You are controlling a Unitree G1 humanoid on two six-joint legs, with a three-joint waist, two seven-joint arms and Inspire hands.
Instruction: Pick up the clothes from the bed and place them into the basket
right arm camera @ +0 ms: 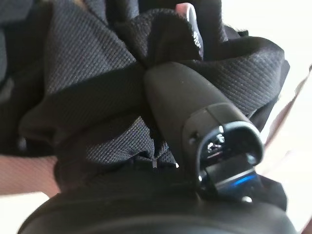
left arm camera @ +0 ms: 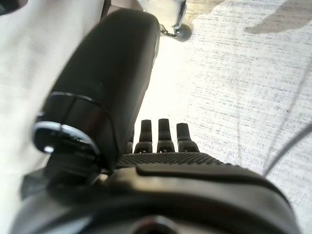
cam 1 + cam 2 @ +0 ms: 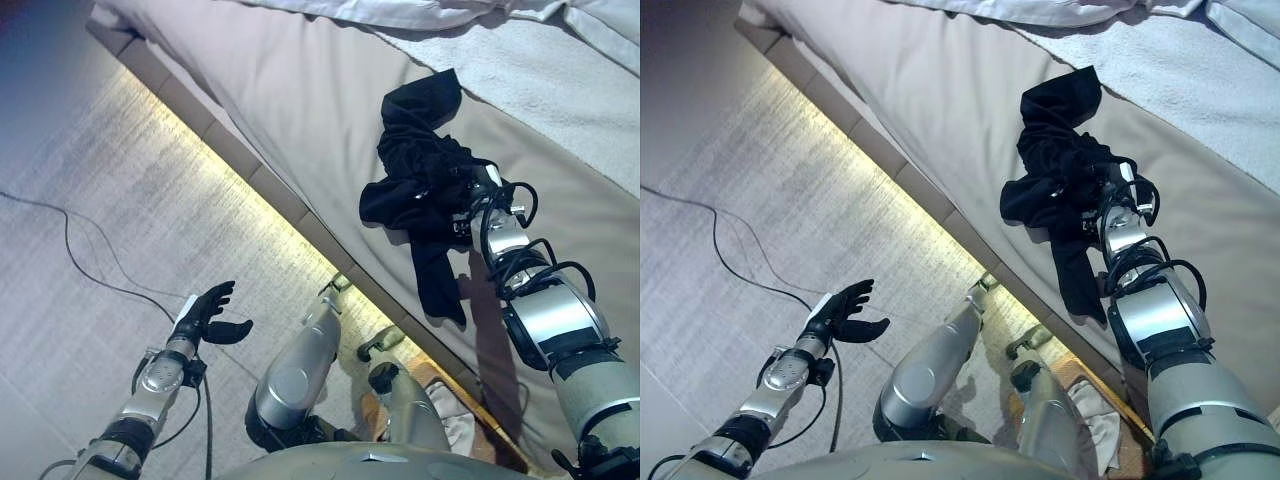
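A black garment (image 3: 420, 180) lies crumpled on the beige bed (image 3: 300, 90), with one long end trailing toward the bed's edge (image 3: 440, 290). My right hand (image 3: 1112, 198) is buried in the garment's near side. In the right wrist view the thumb (image 1: 180, 97) presses down on bunched black cloth (image 1: 87, 73) that wraps round the hand; the fingers are hidden under the folds. My left hand (image 3: 205, 312) hovers over the floor, away from the bed, fingers (image 2: 161, 134) straight and holding nothing.
A white textured blanket (image 3: 540, 70) and pale bedding cover the bed's far part. A lit strip runs along the bed base (image 3: 230, 150) above grey carpet (image 3: 100, 200). A brownish thing with white cloth (image 3: 455, 425) shows low down beside the bed's edge.
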